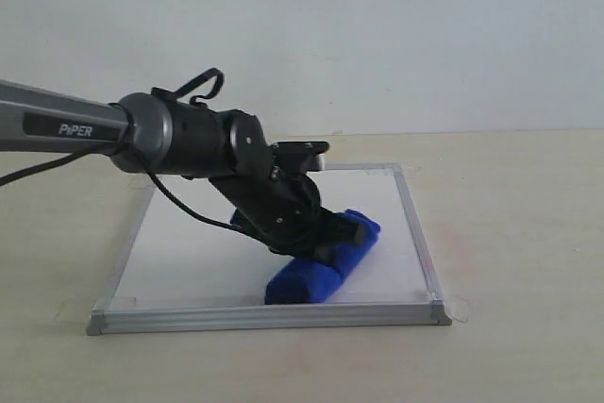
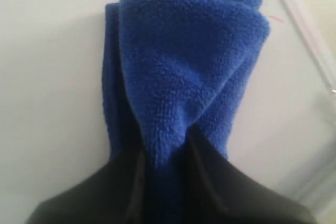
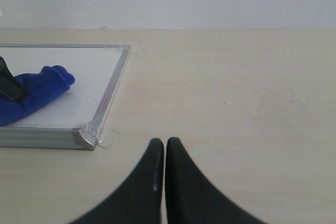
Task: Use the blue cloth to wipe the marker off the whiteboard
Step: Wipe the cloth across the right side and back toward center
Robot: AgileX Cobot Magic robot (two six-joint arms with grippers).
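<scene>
The left fingers [image 2: 220,182] are clamped on the blue cloth [image 1: 316,271], which rests as a roll on the whiteboard [image 1: 189,252], toward its near right corner in the exterior view. 1 short red marker stroke [image 2: 276,18] shows just beside the cloth. The right fingers [image 3: 147,182] are closed on nothing, above the desk [image 1: 528,233], clear of the board

**Parked beside the board corner**

Looks past the right gripper [image 3: 165,143], jaws pressed together at bottom centre of the frame, with the beige table [image 3: 236,93] beyond. Catches the whiteboard [image 3: 112,85] at middle left, clear tape [image 3: 108,139] at its corner. Finds the blue cloth [image 3: 37,90] lying on it at the left edge.
</scene>
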